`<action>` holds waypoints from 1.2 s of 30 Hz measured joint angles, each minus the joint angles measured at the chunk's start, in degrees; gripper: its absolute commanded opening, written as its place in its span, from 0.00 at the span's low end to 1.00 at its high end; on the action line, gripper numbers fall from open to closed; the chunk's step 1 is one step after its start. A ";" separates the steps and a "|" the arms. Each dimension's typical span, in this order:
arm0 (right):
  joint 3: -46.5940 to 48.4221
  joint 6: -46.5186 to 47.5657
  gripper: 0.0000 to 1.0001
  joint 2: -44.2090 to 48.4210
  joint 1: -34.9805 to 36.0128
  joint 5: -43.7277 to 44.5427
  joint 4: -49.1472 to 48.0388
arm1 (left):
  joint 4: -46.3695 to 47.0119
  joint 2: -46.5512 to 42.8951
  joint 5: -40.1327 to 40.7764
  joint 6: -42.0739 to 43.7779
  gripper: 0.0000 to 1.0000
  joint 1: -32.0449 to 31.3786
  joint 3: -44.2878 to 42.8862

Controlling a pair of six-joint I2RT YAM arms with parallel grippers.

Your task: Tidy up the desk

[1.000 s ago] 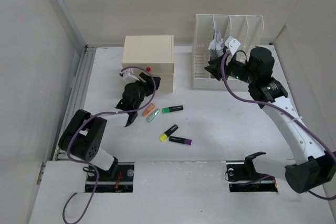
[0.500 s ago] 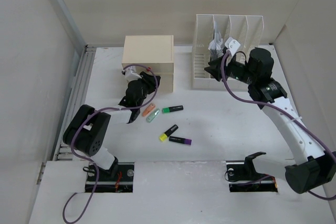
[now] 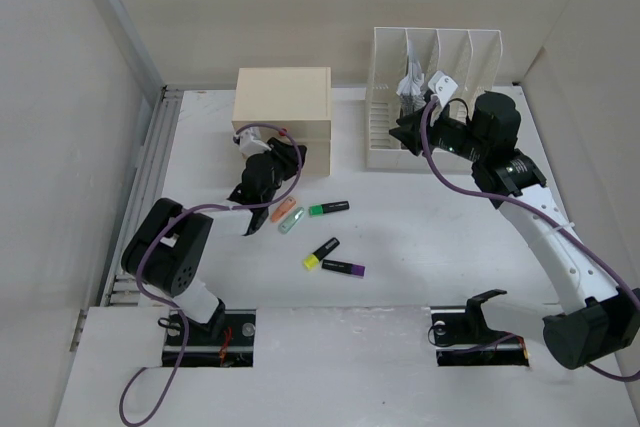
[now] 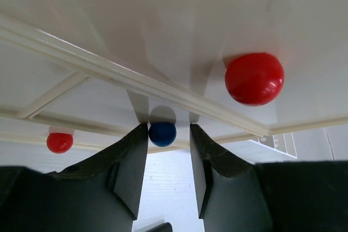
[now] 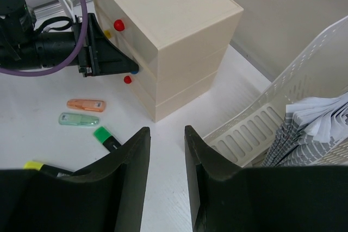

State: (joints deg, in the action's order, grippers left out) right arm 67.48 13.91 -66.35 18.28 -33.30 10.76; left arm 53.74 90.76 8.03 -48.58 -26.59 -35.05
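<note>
Top external | desk (image 3: 420, 237): 5 highlighters (image 3: 328, 208) | 1 drawer box (image 3: 282, 97) | 1 file rack (image 3: 437, 47)

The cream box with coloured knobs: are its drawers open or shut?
Shut. On the cream drawer box, every drawer front sits level with the others; none sticks out.

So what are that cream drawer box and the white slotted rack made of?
Drawer box: probably plastic, smooth cream with a faint sheen; its red knob is glossy, showing a highlight. Rack: likely moulded white plastic, thin slotted walls, matte.
</note>
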 measured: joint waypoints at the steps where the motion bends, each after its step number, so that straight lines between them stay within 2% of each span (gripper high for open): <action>1: 0.00 -0.02 0.38 0.00 0.00 0.07 -0.09 | 0.07 0.11 -0.02 -0.02 0.34 -0.04 0.00; 6: -0.04 -0.07 0.38 0.00 0.00 0.33 -0.90 | 0.44 0.63 -0.02 -0.22 0.35 -0.09 0.00; 8: -0.04 -0.11 0.38 0.00 0.00 0.33 -0.96 | 0.44 0.68 -0.02 -0.24 0.32 -0.09 0.00; 17: -0.17 -0.20 0.38 0.52 0.00 0.35 -0.98 | -0.02 0.72 0.35 -0.48 0.06 -0.13 0.00; 25: -0.50 -0.20 0.38 0.74 0.00 0.35 -0.98 | 2.27 0.57 1.51 -1.11 0.05 -1.09 1.88; 36: -0.83 -0.20 0.38 0.74 0.00 0.31 -1.38 | 9.86 -5.33 3.67 -4.22 0.06 -3.98 12.79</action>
State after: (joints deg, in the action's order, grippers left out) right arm 66.65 13.72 -65.60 18.28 -32.99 9.39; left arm 63.59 85.43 11.70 -52.80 -30.57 -22.26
